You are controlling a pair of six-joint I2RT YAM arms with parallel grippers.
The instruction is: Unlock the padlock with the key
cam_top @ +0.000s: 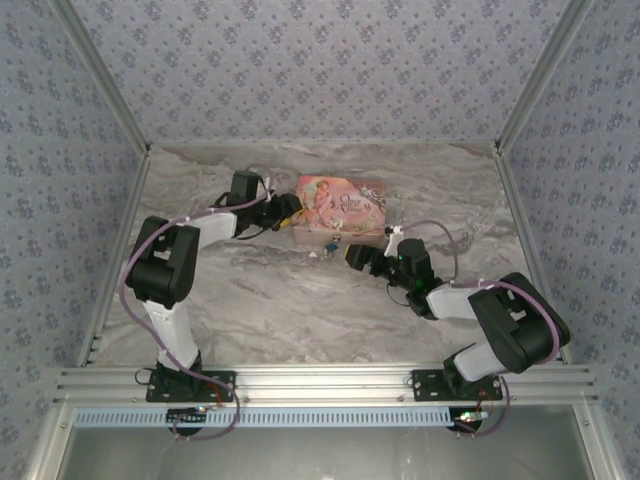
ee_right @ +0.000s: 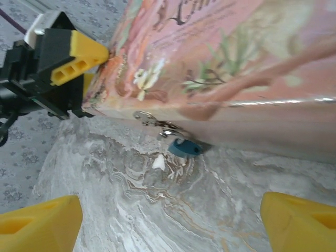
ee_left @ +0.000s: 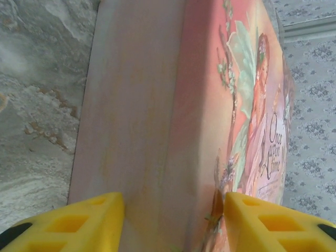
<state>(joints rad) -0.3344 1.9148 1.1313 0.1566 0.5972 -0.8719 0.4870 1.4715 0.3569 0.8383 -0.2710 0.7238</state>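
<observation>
**Ana:** Let us begin at the near side. How is the right gripper (ee_right: 172,202)?

**Ben:** In its own wrist view the two yellow fingers (ee_right: 39,226) stand at the lower corners, far from each other. It is released and grasps nothing. It hovers low over the marble table (cam_top: 300,300), and it points to the long near side of the pink box (cam_top: 340,205).

**Ana:** And where is the padlock (ee_right: 185,148)?

**Ben:** It is just in front of this gripper, between the lines of the two fingers but apart from them. The small blue body lies at the foot of the box's near wall, and it seems to touch the table. Its thin silvery shackle (ee_right: 157,123) goes up and to the left, along the lower edge of the box. One small white speck (ee_right: 158,163) lies on the table just beside the blue body.

**Ana:** How does the box lie?

**Ben:** Flat on the table, with the illustrated lid up, about in the middle of the surface.

**Ana:** And the left gripper (ee_left: 173,197)?

**Ben:** It is at the left end of the box and it is part open around its edge. In the left wrist view one yellow finger stands on each side of the box's edge. In the right wrist view one finger lies on the corner of the lid.

**Ana:** Behind that?

**Ben:** The patterned wall (cam_top: 320,60).
</observation>
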